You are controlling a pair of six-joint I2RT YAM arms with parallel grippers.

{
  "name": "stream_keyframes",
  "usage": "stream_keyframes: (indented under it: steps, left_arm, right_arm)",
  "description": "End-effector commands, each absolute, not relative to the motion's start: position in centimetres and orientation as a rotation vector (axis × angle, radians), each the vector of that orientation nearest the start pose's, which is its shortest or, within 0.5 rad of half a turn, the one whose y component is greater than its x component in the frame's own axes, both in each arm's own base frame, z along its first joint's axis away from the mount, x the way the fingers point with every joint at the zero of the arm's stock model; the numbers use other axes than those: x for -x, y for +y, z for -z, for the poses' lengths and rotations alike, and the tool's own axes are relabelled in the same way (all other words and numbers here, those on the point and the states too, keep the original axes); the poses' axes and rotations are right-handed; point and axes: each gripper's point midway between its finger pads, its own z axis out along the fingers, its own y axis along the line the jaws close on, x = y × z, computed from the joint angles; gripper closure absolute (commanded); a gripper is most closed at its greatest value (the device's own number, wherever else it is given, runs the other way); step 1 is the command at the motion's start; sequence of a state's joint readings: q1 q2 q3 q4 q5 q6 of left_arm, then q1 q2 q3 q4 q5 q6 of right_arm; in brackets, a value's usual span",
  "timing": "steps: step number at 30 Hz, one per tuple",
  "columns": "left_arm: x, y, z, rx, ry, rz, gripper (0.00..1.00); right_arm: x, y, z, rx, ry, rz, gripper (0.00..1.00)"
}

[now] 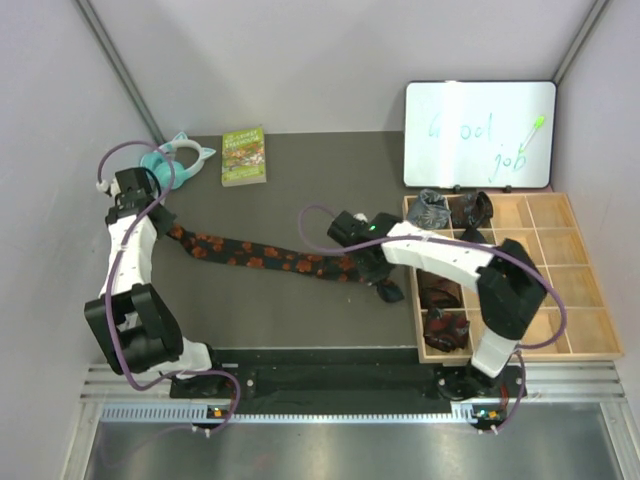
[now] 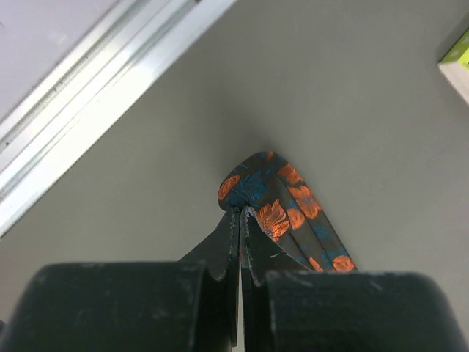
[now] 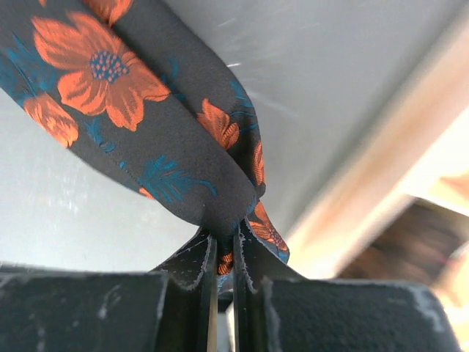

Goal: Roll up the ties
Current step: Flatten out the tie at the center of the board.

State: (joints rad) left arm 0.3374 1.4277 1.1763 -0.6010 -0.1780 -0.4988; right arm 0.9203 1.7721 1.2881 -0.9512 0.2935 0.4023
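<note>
A black tie with orange-red flowers [image 1: 265, 259] lies stretched as a long strip across the dark mat between both arms. My left gripper [image 1: 168, 226] is shut on its narrow left end; in the left wrist view the folded end [image 2: 275, 202] sits pinched at my fingertips [image 2: 240, 213]. My right gripper [image 1: 362, 268] is shut on the wide right end, whose tip hangs down [image 1: 390, 291]; in the right wrist view the fabric [image 3: 146, 125] folds into my closed jaws [image 3: 223, 238]. Rolled ties sit in the wooden tray: grey [image 1: 431, 210], dark brown [image 1: 472, 212], maroon [image 1: 438, 292] and another [image 1: 446, 330].
The wooden compartment tray [image 1: 560, 290] stands at the right, just beside my right gripper. A whiteboard [image 1: 480, 135] leans at the back right. A green book [image 1: 243, 155] and a teal cat-ear object [image 1: 180, 158] lie at the back left.
</note>
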Motion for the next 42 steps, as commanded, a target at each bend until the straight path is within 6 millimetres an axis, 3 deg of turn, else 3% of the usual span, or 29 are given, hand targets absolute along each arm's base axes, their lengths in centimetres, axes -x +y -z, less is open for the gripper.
stream_keyframes:
  steps: [1,4,7,9,13,14,18,22,26,27,28,29,31,32,33,34,35,36,41,42]
  left_arm:
    - [-33.6,12.2,-15.6,1.074,2.207,-0.087,1.00]
    - [-32.5,11.3,-15.0,1.117,2.222,-0.045,1.00]
    - [-31.6,9.4,-14.2,1.175,2.243,0.057,1.00]
    - [-30.9,7.3,-13.7,1.216,2.273,0.183,1.00]
    - [-28.2,4.9,-11.0,1.321,2.314,0.266,1.00]
    - [-27.9,4.3,-11.2,1.307,2.306,0.275,1.00]
    - [-25.5,3.6,-9.7,1.335,2.314,0.235,1.00]
    - [-24.0,3.2,-9.3,1.355,2.305,0.215,1.00]
    - [-23.3,3.2,-8.9,1.339,2.323,0.173,1.00]
    - [-23.1,3.1,-8.5,1.328,2.341,0.168,0.97]
    - [-23.0,3.0,-8.1,1.322,2.365,0.164,0.88]
    - [-23.0,2.9,-7.8,1.300,2.385,0.157,0.68]
    - [-22.7,2.4,-6.9,1.290,2.420,0.188,0.40]
    - [-22.7,2.3,-6.7,1.274,2.430,0.188,0.30]
    - [-22.8,2.6,-6.7,1.264,2.427,0.154,0.04]
    - [-22.9,2.5,-6.7,1.252,2.433,0.149,0.01]
    - [-23.1,2.1,-6.9,1.225,2.444,0.154,0.01]
    - [-23.2,2.5,-7.2,1.219,2.429,0.110,0.01]
    - [-24.8,1.1,-9.1,1.055,2.399,0.051,0.03]
    - [-25.5,0.9,-10.5,1.001,2.377,0.034,0.04]
  right_arm:
    - [-24.8,18.8,-15.3,0.577,2.609,0.200,1.00]
    - [-25.8,15.8,-18.4,0.483,2.552,0.219,1.00]
    - [-26.3,13.1,-19.9,0.396,2.522,0.242,1.00]
    - [-26.5,11.2,-20.0,0.357,2.517,0.280,1.00]
    - [-26.7,8.6,-20.6,0.301,2.467,0.306,1.00]
    - [-26.4,8.0,-20.9,0.294,2.443,0.294,1.00]
    - [-26.8,5.3,-22.1,0.219,2.377,0.311,1.00]
    - [-27.0,1.7,-21.9,0.083,2.396,0.359,1.00]
    - [-27.0,1.0,-20.0,0.082,2.429,0.384,1.00]
    - [-27.1,1.1,-19.6,0.078,2.432,0.382,1.00]
    - [-27.2,1.2,-18.9,0.085,2.450,0.382,1.00]
    - [-27.0,1.2,-18.0,0.080,2.473,0.389,1.00]
    - [-27.1,1.0,-17.0,0.079,2.499,0.418,1.00]
    - [-27.3,0.5,-16.1,0.063,2.533,0.459,0.90]
    - [-27.1,-0.4,-15.7,0.028,2.563,0.491,0.74]
    - [-27.3,-0.8,-15.5,0.005,2.574,0.506,0.31]
    - [-27.7,-1.0,-15.5,-0.026,2.583,0.516,0.12]
    - [-27.9,-1.2,-15.7,-0.051,2.579,0.515,0.01]
    - [-29.1,-1.1,-18.3,-0.206,2.475,0.482,0.01]
    - [-29.0,-0.9,-19.1,-0.234,2.443,0.446,0.01]
